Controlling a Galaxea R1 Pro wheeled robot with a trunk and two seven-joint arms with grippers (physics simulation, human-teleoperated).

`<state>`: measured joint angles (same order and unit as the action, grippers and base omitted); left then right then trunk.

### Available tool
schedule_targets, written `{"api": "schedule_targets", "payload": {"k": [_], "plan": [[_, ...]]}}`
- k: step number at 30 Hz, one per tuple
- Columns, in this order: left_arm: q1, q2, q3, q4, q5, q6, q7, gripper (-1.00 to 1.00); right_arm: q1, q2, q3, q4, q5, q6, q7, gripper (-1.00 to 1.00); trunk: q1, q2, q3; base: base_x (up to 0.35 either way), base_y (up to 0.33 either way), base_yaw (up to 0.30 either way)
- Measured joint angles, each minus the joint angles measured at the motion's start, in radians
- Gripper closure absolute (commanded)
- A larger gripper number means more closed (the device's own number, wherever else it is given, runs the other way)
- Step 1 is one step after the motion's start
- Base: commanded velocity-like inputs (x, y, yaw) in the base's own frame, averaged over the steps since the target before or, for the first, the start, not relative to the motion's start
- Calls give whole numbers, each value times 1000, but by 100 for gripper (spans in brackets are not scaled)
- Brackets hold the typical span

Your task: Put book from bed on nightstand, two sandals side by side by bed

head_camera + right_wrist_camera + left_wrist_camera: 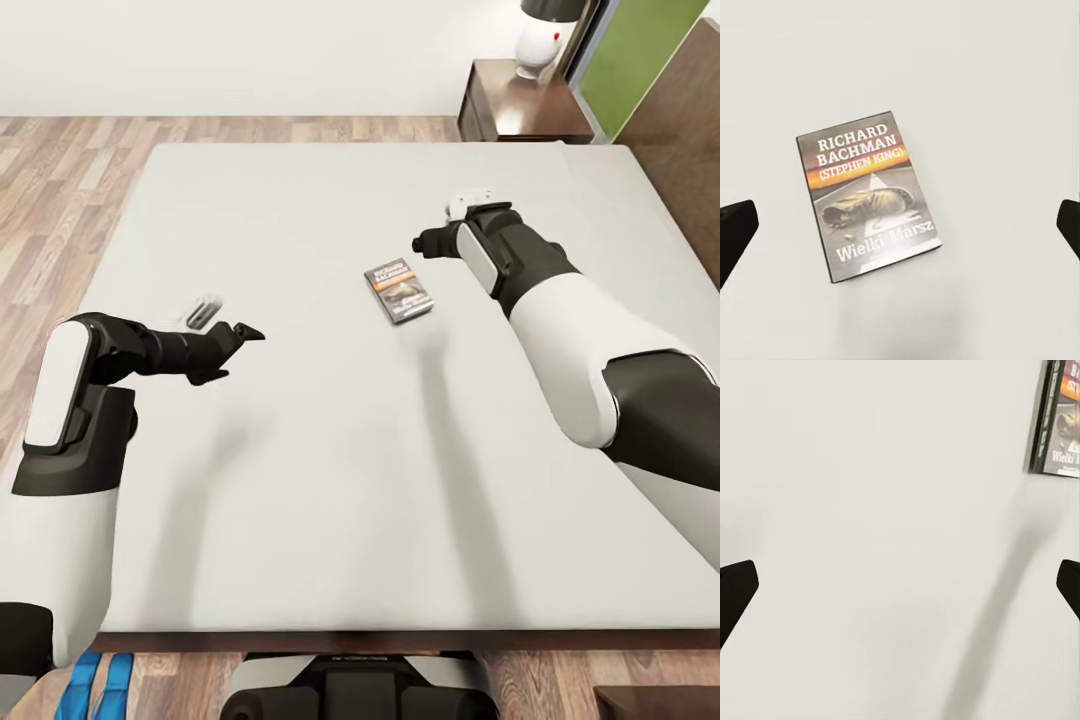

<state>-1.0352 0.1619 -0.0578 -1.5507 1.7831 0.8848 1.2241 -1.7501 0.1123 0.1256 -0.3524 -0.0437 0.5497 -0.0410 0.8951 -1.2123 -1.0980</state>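
Now the right gripper (425,241) hangs spread wide over the bed (300,480), the book (868,194) lying flat just below and ahead of it, askew and off-centre between its fingers. Off aside, the left gripper (240,336) idles, likewise spread.

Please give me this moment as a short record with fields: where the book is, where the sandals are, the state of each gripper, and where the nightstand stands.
book: lies flat, cover up, on the bed, near the mattress middle; nothing grips it
right gripper: open, hovering over the mattress beside the book, not touching it
left gripper: open, empty, above bare mattress, farther from the book
sandals: two blue ones lying together on the floor at the bed's near edge, partly hidden by the left arm
nightstand: at the bed's far right corner, a lamp on it
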Motion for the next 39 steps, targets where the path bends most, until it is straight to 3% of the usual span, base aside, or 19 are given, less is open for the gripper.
{"api": "schedule_targets", "payload": {"k": [3, 9, 16, 24, 34, 39], "plan": [[-45, -2, -1, 16, 22, -1, 17, -100, -63, 2, -2, 5, -1, 1, -14, -100, 11, -21, -14, 0, 0, 0], [-79, 3, -1, 20, 68, -5, 54, -100, -91, 3, -2, 6, -2, 1, -22, -100, 34, -63, -42, 0, 0, 0], [-94, 8, -2, 19, 82, -6, 78, -100, -133, 2, -3, 7, -3, 3, -23, -100, 61, -112, -75, 0, 0, 0], [-148, 8, -3, 33, 87, -7, 93, -100, -176, 2, -5, 23, -3, 5, -24, -100, 92, -168, -113, 0, 0, 0], [-209, 8, -5, 34, 78, -13, 102, -100, -192, 3, -4, 50, -4, 22, -24, -100, 92, -168, -128, 0, 0, 0], [-261, 8, -24, 57, 84, -14, 107, -100, -205, 3, -3, 60, -4, 34, -24, -100, 92, -168, -136, 0, 0, 0]]}}
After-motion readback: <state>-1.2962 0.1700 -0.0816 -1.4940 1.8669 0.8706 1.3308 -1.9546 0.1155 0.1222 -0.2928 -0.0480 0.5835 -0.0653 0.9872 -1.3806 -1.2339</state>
